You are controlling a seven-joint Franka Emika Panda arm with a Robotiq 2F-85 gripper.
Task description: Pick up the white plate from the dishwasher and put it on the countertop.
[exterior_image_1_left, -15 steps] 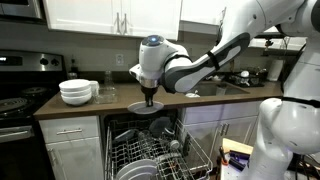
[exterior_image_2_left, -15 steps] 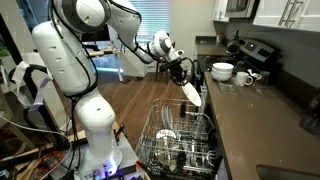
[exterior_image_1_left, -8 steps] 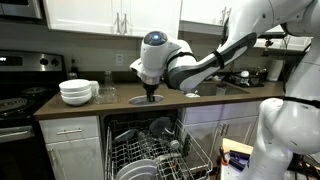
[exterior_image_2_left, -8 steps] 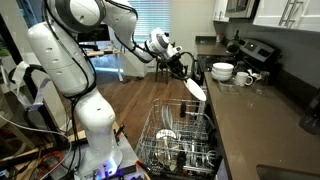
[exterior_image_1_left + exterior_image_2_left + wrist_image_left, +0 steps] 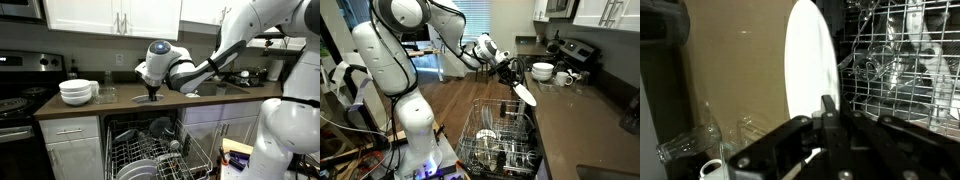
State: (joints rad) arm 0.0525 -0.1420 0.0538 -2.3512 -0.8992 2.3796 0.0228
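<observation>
White plate [image 5: 523, 95] held at the countertop [image 5: 570, 120] edge.
Its rim is clamped between the closed fingers of the gripper [image 5: 514, 82], just above the open dishwasher [image 5: 500, 140].

Exterior views: low resolution, detail soft. Daylight comes through the blinded window [image 5: 472, 15], which is blown out. The dishwasher [image 5: 125, 124] interior lies in deep shadow.

Wrist view: plate [image 5: 810, 70] overexposed, glare bleeding at its rim. End effector [image 5: 827, 108] near-black and out of focus. Rack [image 5: 905, 60] slightly blurred.
</observation>
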